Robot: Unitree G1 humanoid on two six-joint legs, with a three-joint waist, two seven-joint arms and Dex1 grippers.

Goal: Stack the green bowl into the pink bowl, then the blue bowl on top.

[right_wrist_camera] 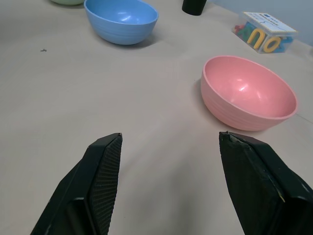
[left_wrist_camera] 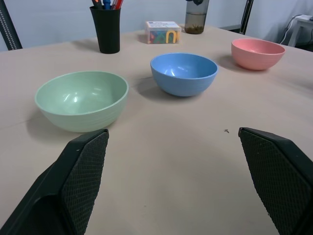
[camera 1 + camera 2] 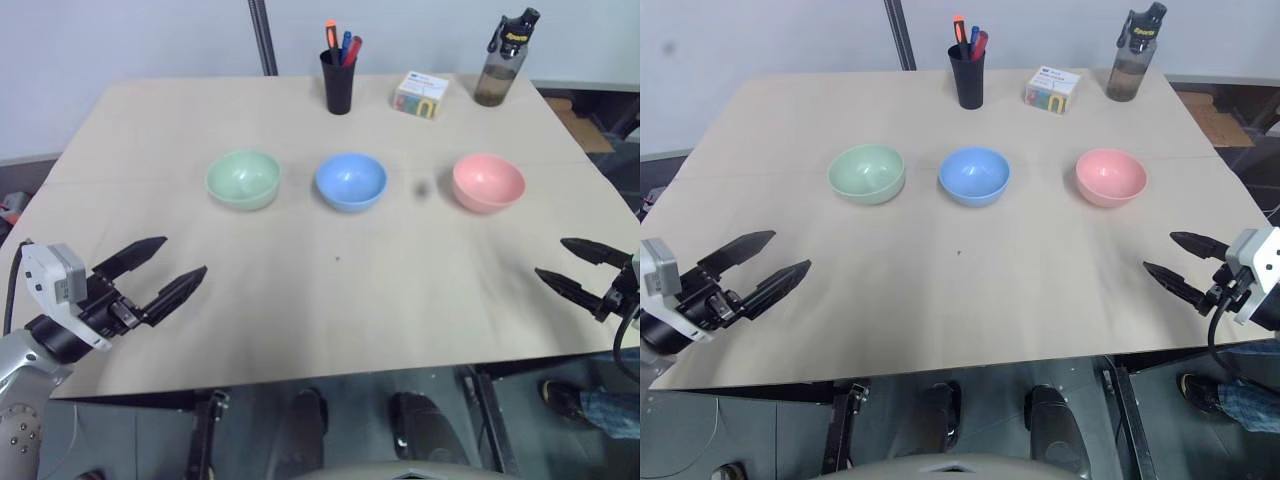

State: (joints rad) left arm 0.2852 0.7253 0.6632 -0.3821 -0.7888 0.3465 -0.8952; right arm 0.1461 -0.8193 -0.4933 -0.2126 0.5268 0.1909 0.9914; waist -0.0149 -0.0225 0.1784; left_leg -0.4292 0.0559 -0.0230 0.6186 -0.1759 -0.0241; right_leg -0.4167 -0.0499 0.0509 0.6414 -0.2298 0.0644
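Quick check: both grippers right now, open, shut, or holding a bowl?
Left gripper: open, holding nothing, over the table short of the pale mint-green plastic bowl.
Right gripper: open, holding nothing.

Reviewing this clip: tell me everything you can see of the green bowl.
The green bowl is a small round pale mint bowl, plastic by the look, smooth inside with faint ridges around its outer wall. It stands upright and empty on the table, at the left end of a row, apart from the blue bowl beside it. Nothing touches it but the table; the left gripper is open, short of it.
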